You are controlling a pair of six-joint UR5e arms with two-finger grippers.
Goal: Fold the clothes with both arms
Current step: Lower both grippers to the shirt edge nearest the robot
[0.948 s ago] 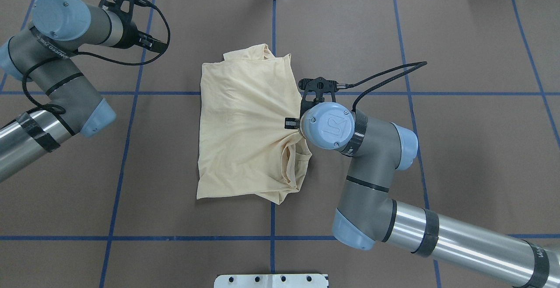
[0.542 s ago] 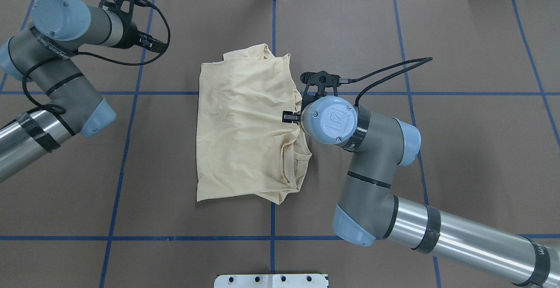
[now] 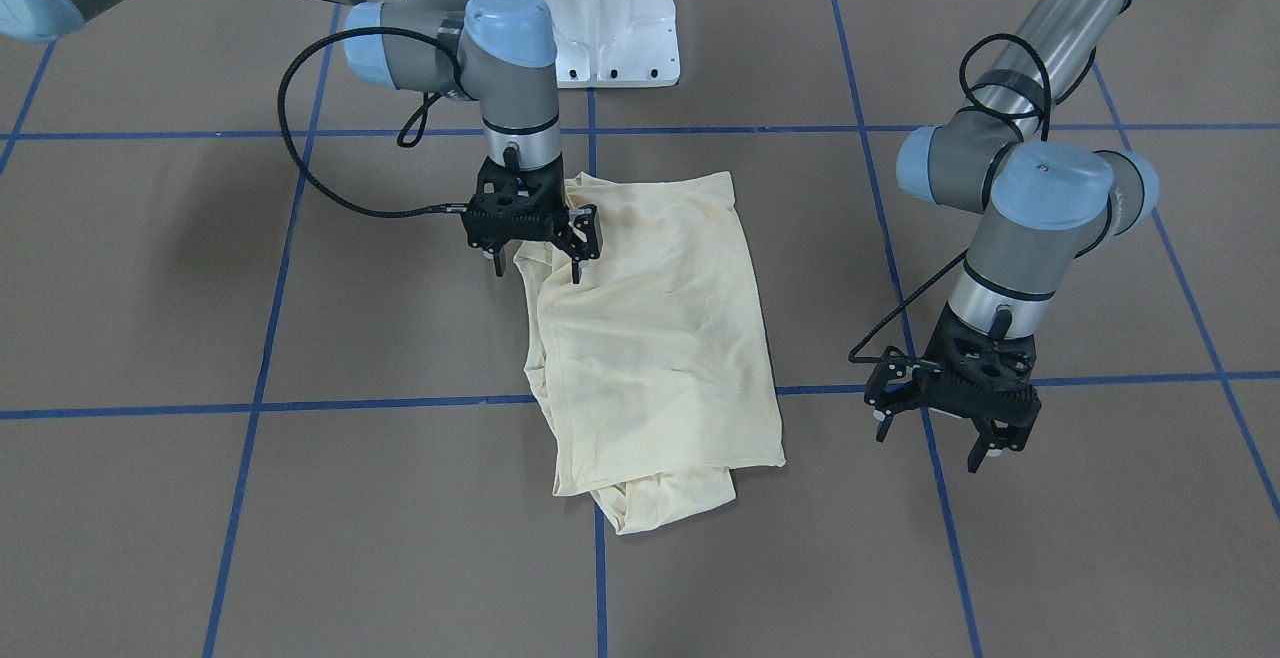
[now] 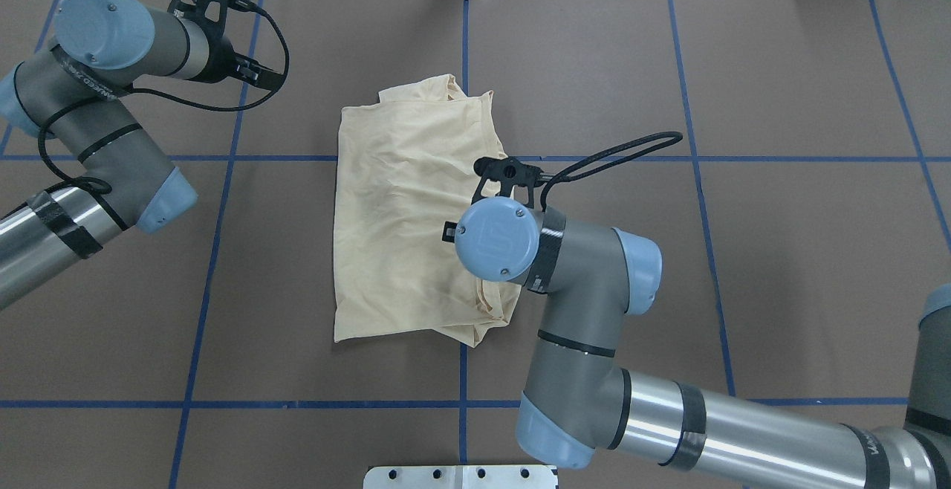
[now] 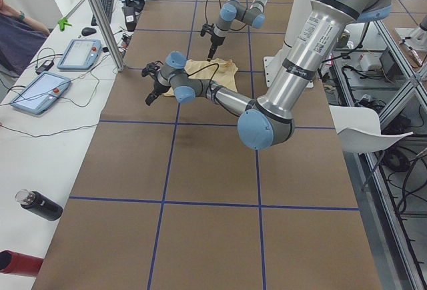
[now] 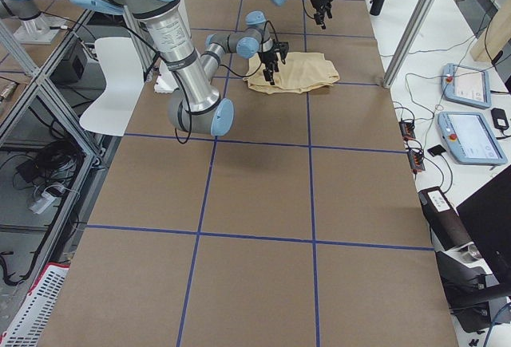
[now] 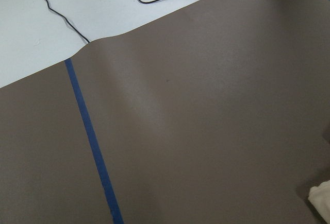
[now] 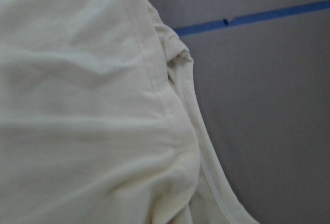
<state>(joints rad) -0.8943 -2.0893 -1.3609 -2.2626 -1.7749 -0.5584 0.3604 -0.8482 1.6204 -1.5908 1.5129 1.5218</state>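
The folded T-shirt point(image 3: 660, 338) lies under the right gripper point(image 3: 537, 270), whose released jaws straddle its edge; its chest side is folded out of sight. The left gripper point(image 3: 930, 446) hangs released, well aside

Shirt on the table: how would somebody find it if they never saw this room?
Find the big brown table crossed by blue tape lines. Near its middle lies a pale yellow shirt, folded roughly, right below the right pincer. It is the only soft cloth there; its neighbours are grey metal arms.
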